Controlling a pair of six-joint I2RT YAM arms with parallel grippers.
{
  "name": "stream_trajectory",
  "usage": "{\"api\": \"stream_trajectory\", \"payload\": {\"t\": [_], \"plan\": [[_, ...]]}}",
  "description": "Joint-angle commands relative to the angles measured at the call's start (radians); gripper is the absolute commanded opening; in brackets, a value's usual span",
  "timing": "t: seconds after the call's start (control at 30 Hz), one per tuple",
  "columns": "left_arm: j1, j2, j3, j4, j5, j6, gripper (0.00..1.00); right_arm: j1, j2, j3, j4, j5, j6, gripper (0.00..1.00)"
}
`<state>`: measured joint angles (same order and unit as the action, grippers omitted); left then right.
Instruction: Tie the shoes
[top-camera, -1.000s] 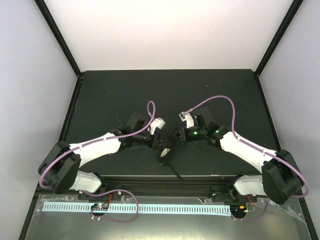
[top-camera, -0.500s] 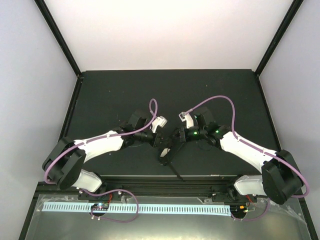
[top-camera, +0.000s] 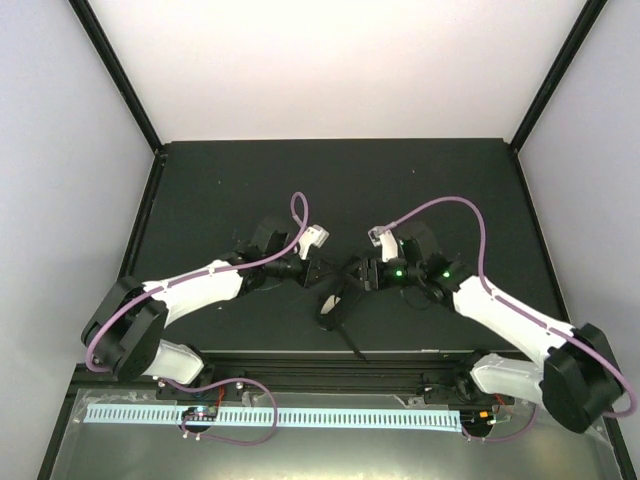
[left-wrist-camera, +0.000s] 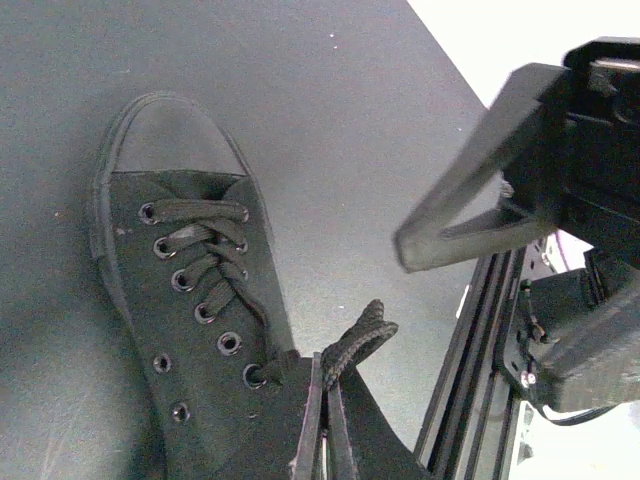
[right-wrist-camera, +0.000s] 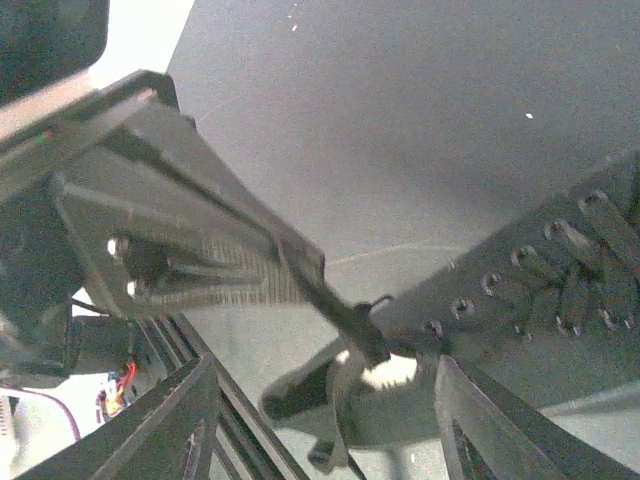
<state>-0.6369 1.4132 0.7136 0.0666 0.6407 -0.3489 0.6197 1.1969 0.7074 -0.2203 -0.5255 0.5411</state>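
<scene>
From above, the shoe (top-camera: 335, 305) lay by the table's (top-camera: 200, 190) near edge, midway along. Left wrist: the left gripper (left-wrist-camera: 323, 380) pinched one lace (left-wrist-camera: 360, 335) tight. Right wrist: the right gripper (right-wrist-camera: 325, 372) stood parted, empty; best it seize the other lace before pulling.

On the table (top-camera: 200, 190), midway across and close to the near edge: the shoe (top-camera: 336, 302). Just left of the shoe's far end: the left end effector (top-camera: 318, 270). Just right of that same end: the right end effector (top-camera: 364, 272), facing the left one, near it but apart. Between the left end effector's fingers (left-wrist-camera: 312, 425): a lace end (left-wrist-camera: 355, 338), beside the shoe's uppermost eyelets. In front of the shoe, along the table's near edge: a rail (top-camera: 300, 361). At the rail's two ends, left and right: the arm bases.
</scene>
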Motion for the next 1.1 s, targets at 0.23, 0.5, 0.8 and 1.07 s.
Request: {"api": "stream_trajectory", "payload": {"t": [0.23,0.5,0.8,1.07], "plan": [[0.011,-0.020,0.029,-0.075,-0.022,0.075,0.02,0.267,-0.117,-0.237,0.141,0.250,0.199,0.52],[0.010,-0.016,0.033,-0.088,-0.004,0.096,0.02,0.373,0.019,-0.202,0.218,0.301,0.221,0.44],[0.010,-0.014,0.044,-0.094,-0.001,0.110,0.02,0.396,0.089,-0.216,0.237,0.334,0.243,0.31],[0.010,-0.028,0.037,-0.109,0.014,0.150,0.02,0.390,0.045,-0.251,0.220,0.378,0.269,0.02]]}}
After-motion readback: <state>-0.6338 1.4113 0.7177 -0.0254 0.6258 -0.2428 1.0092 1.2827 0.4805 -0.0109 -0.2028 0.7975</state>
